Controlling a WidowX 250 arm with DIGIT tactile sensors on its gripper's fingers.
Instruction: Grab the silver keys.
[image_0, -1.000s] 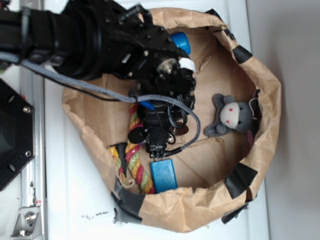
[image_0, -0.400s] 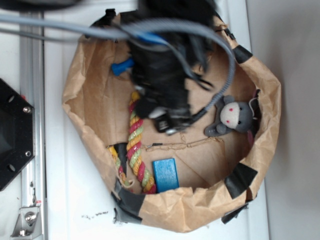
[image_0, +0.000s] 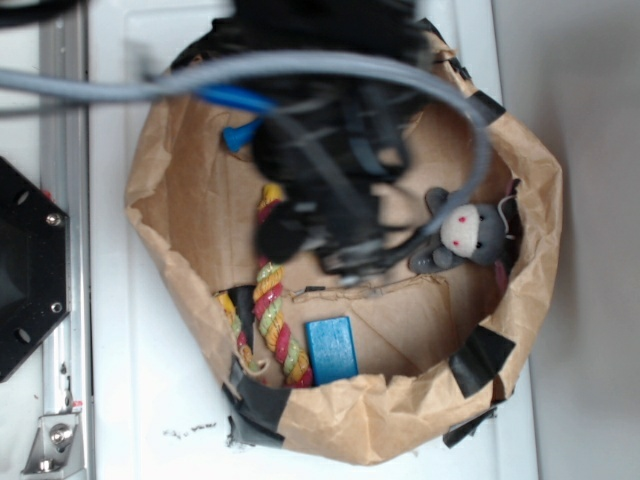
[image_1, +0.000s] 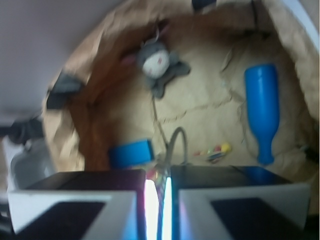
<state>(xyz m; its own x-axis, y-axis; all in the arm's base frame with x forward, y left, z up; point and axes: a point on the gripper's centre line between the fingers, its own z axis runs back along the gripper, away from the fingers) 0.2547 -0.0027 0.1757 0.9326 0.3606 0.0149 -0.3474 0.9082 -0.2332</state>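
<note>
Arm: black housing, blurred. Cable (image_0: 300, 75): grey braided, looping over it. Blue fitting near the wrist. End effector (image_1: 158, 200): two black fingers (image_1: 75, 200) with pale edges.

Brown paper bag (image_0: 160, 215), grey plush toy (image_0: 468, 238), blue block (image_0: 331, 348), red-yellow-green twisted rope (image_0: 273, 320).

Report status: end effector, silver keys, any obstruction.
End effector shut to a slit, small glint pinched at tips. Silver keys not visible on paper bag floor, possibly held. Plush toy, blue block stand clear.
</note>
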